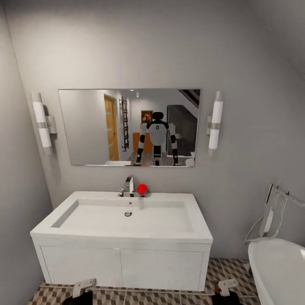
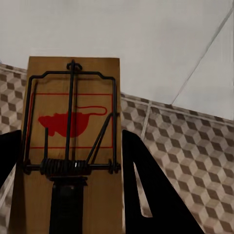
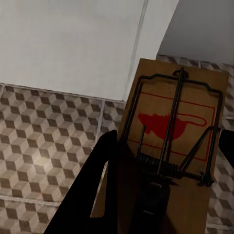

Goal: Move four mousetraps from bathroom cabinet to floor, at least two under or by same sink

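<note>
Clamping flat wooden mousetraps, left end effector [image 2: 70, 195] and right end effector [image 3: 161, 195] overhang cube-patterned floor [image 2: 185, 146].

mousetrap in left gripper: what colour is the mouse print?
Red, on the brown wooden mousetrap; clearest in the left wrist view.

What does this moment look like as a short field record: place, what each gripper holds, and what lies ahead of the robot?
place: bathroom, robot facing the sink and the mirror above it
left gripper: shut on a mousetrap, held above the tiled floor
right gripper: shut on a second mousetrap, also above the tiles
vanity: white, two door fronts, directly ahead
bathtub: white, to the robot's right
traps on floor: none seen yet
</note>
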Robot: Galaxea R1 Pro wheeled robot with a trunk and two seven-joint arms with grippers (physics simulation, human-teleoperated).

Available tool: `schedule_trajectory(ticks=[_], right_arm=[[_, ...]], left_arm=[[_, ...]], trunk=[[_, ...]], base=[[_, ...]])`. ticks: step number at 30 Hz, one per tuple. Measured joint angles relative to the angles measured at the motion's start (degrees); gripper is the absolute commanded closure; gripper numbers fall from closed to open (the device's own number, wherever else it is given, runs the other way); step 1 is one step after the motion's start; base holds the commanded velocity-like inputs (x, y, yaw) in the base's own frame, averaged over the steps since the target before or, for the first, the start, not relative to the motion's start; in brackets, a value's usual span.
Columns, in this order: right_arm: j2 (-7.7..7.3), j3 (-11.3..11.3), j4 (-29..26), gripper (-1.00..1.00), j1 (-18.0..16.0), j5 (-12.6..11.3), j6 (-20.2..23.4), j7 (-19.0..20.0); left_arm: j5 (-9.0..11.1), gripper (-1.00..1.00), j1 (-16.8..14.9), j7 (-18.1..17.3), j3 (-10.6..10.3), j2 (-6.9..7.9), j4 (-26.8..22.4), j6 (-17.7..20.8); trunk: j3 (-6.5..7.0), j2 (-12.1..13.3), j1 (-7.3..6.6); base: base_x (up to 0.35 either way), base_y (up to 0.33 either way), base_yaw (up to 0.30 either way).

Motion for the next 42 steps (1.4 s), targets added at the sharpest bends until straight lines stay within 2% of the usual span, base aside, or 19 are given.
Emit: schedule_trajectory(ticks=[29,42], right_arm=[[0.00,0.0,0.0,1.00,0.0,0.1,0.1,0.1],[-0.01,0.0,0.0,1.00,0.0,-0.1,0.1,0.1]], left_arm=[[0.0,1.00,0.0,0.1,0.0,-0.06,0.0,-0.1],[0.0,1.00,0.0,0.0,0.0,0.05,0.0,-0.1]], trunk=[[0.00,0.0,0.01],[0.52,0.0,0.01]], base=[[0.006,0.041,-0.001],[0.000,0.001,-0.190]])
